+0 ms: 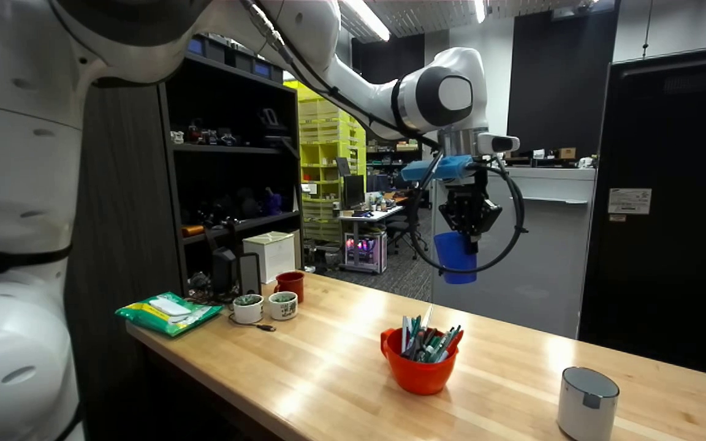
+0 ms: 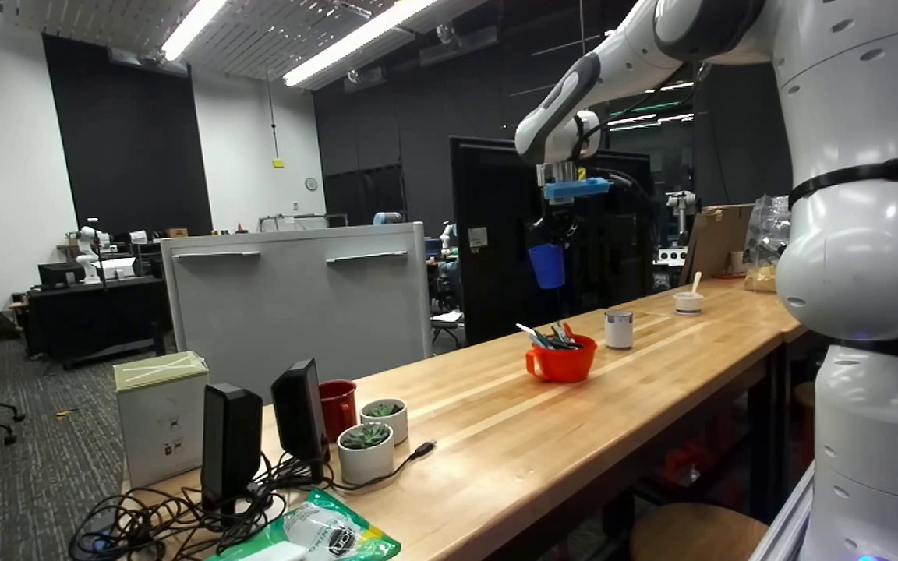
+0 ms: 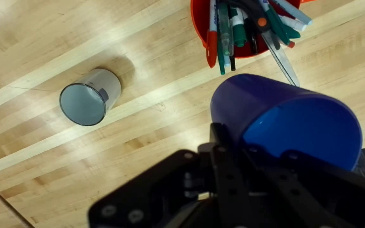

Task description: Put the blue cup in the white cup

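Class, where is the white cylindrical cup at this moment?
In both exterior views, the white cylindrical cup stands on the pale wooden table, right of the round orange-red pen container; in the wrist view, it sits left of centre.

We see the blue cup (image 1: 454, 257) held up in the air, mouth upward, visibly tilted in both exterior views. Smooth, plain, narrowing a bit toward the base; we get its brighter blue inside in the wrist view. We have the white cup (image 1: 587, 407) upright on the table (image 1: 328, 343): straight-sided, dark rim, gray patch on its side by the rim, gray-blue interior. We mark both cups well apart.
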`<state>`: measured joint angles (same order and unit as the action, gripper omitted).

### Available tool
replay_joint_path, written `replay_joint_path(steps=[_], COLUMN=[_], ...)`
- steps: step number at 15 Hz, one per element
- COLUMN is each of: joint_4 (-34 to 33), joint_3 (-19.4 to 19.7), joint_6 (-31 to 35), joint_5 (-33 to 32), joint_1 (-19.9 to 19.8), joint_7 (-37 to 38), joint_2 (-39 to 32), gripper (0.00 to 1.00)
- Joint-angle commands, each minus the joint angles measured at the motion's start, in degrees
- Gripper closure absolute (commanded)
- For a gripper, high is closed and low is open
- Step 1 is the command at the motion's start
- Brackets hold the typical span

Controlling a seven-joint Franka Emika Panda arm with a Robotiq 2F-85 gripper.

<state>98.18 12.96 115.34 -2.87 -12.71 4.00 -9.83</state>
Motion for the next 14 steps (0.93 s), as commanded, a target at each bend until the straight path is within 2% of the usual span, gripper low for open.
replay_joint_path(steps=[1, 14], joint_4=[-3.6, -18.0], joint_3=[0.8, 5.4], joint_6=[-1.6, -6.8], joint_5=[0.5, 1.7], joint_1=[-1.2, -8.5], joint_7=[1.2, 8.4], joint_2=[-2.2, -14.6], gripper=[0.99, 0.99])
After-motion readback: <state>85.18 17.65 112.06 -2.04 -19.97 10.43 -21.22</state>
